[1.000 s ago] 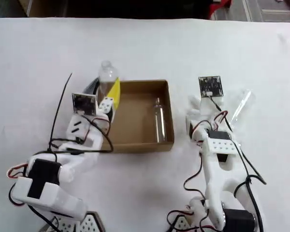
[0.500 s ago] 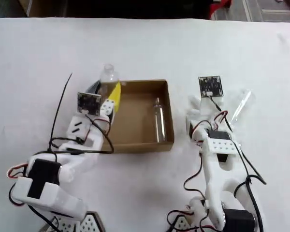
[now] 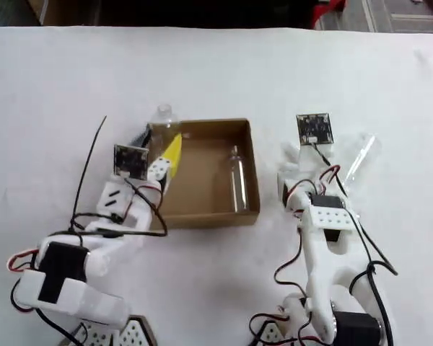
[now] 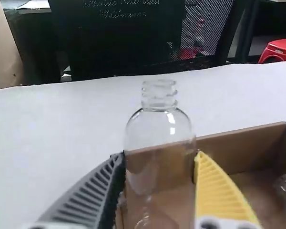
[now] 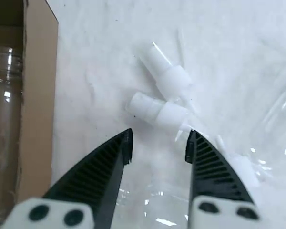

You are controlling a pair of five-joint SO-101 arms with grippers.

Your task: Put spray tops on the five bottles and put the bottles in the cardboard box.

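Observation:
A clear bottle (image 4: 157, 126) with a bare threaded neck stands upright at the far left corner of the cardboard box (image 3: 254, 173). My left gripper (image 4: 157, 160) is shut on its body, with a grey finger (image 4: 93, 198) on one side and a yellow finger (image 4: 219, 193) on the other. From above, that bottle (image 3: 163, 121) sits over the box wall. A second capless bottle (image 3: 237, 180) lies inside the box along its right wall. My right gripper (image 5: 158, 143) hangs open just above the table, its tips short of two white spray tops (image 5: 158, 112) lying side by side.
More clear plastic bottles (image 5: 276, 119) lie on the white cloth right of the spray tops, one seen from above (image 3: 361, 153). The box wall (image 5: 38, 95) runs close beside my right gripper. Cables trail from both arms toward the near table edge.
My left gripper has drawn the held bottle slightly nearer along the box's left corner. The right arm has not moved.

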